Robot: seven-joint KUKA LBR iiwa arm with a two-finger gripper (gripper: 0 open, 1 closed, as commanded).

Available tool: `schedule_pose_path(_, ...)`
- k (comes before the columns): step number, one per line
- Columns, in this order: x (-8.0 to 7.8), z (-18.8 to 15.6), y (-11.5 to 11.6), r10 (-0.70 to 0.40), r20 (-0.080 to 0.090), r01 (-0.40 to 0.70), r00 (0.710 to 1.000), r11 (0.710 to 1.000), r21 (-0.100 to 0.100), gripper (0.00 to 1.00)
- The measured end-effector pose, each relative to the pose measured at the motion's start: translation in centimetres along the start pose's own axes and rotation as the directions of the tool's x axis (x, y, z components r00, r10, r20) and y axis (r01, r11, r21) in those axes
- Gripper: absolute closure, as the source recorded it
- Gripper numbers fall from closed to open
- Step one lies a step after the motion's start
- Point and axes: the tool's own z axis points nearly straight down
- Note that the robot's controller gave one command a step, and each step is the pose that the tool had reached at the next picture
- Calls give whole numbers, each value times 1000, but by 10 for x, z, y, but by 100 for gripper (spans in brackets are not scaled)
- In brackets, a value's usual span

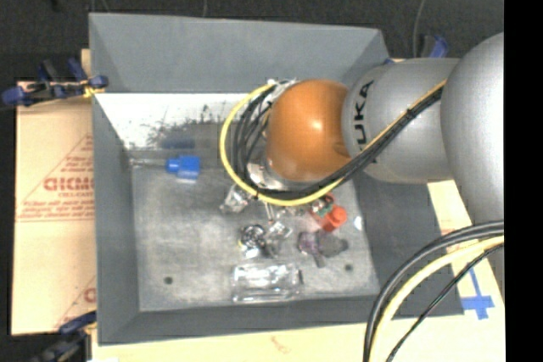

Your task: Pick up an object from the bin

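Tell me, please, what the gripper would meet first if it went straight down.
Probably the small shiny bits just under the gripper, left of the red piece, though depth is unclear.

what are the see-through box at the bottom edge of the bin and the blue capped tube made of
See-through box: probably clear rigid plastic, glossy; the bin floor shows through and its edges glint white. Tube: clear plastic or glass, can't tell which; its blue cap looks like matte plastic, evenly coloured.
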Motion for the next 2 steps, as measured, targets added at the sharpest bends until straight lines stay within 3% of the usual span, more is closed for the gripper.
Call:
schedule_pose_path(1, -3, -3, -1, 2, 9, -2, 1000, 1000, 3, 100)
schedule_pose_path(2, -5, -58, -4, 8, 3, -8, 1000, 1000, 2, 100)
